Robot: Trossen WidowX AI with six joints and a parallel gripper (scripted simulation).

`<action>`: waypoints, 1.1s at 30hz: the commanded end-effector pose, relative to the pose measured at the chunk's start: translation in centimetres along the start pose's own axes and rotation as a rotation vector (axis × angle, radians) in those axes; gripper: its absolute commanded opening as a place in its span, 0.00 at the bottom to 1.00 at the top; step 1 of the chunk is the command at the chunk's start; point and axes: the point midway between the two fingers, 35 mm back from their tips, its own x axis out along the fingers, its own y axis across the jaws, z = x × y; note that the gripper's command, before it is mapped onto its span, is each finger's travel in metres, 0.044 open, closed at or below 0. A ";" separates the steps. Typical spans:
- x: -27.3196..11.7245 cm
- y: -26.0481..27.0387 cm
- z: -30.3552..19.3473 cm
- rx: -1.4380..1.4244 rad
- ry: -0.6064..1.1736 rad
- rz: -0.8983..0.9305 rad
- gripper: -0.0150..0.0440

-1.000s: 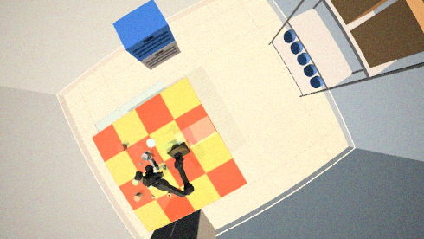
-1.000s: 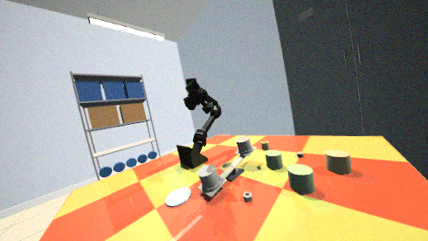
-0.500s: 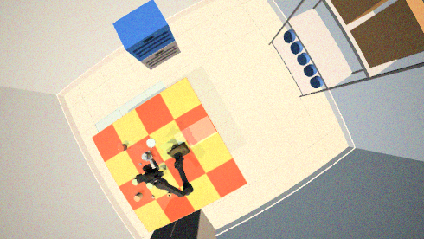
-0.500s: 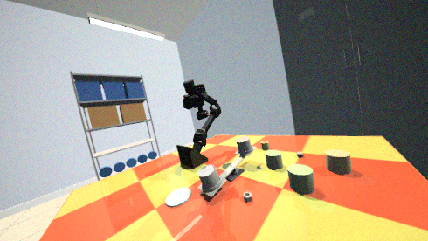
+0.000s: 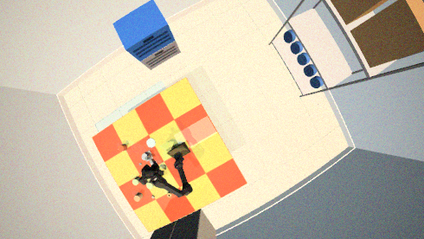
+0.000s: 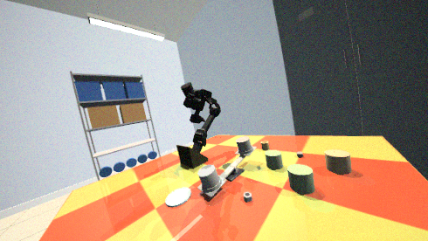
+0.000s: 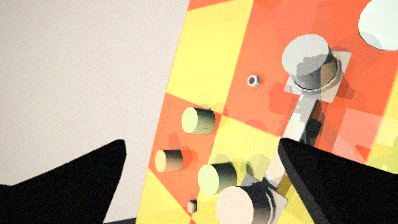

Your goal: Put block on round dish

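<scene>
A grey cup (image 6: 209,175) (image 7: 307,57) stands on the balance end nearest the dish. The other grey cup (image 6: 244,145) (image 7: 239,204) stands on the far end. The balance beam (image 6: 231,170) (image 7: 298,122) looks tilted, its dish-side end lower. No block shows; what is under either cup is hidden. The round white dish (image 5: 150,142) (image 6: 178,197) (image 7: 382,24) lies just beyond the dish-side cup, with nothing on it. My gripper (image 7: 204,146) is open and empty, high above the table. In the wrist view the balance runs behind its right finger, clear of it.
Two green cylinders (image 6: 300,179) (image 6: 273,160) and a tan cylinder (image 6: 337,161) (image 7: 169,160) stand beside the balance. A small nut (image 6: 247,196) (image 7: 254,80) lies near the dish-side cup. A smaller tan cylinder (image 6: 265,145) and a small dark piece (image 6: 300,154) are farther back.
</scene>
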 end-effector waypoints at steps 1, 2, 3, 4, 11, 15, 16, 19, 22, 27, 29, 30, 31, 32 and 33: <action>0.3 -0.7 -0.1 -0.097 0.016 -0.022 1.00; 0.3 -0.9 -0.2 -0.130 0.021 -0.027 1.00; 0.3 -1.0 -0.2 -0.164 0.026 -0.032 1.00; 0.4 -1.2 -0.3 -0.197 0.032 -0.037 1.00; 0.6 -2.2 -0.9 -0.431 0.077 -0.063 1.00; 0.7 -2.8 -1.2 -0.565 0.107 -0.072 1.00; 0.8 -3.0 -1.3 -0.598 0.115 -0.073 1.00; 0.8 -3.4 -1.6 -0.698 0.140 -0.076 1.00; 0.9 -3.8 -1.9 -0.798 0.166 -0.077 1.00; 0.9 -4.4 -2.4 -0.964 0.212 -0.070 1.00; 1.0 -4.7 -2.6 -1.030 0.231 -0.065 1.00; 1.0 -4.8 -2.7 -1.063 0.241 -0.062 1.00; 1.0 -4.9 -2.8 -1.096 0.251 -0.059 1.00; 1.0 -5.0 -3.0 -1.129 0.260 -0.055 1.00; 1.0 -5.2 -3.1 -1.162 0.270 -0.051 1.00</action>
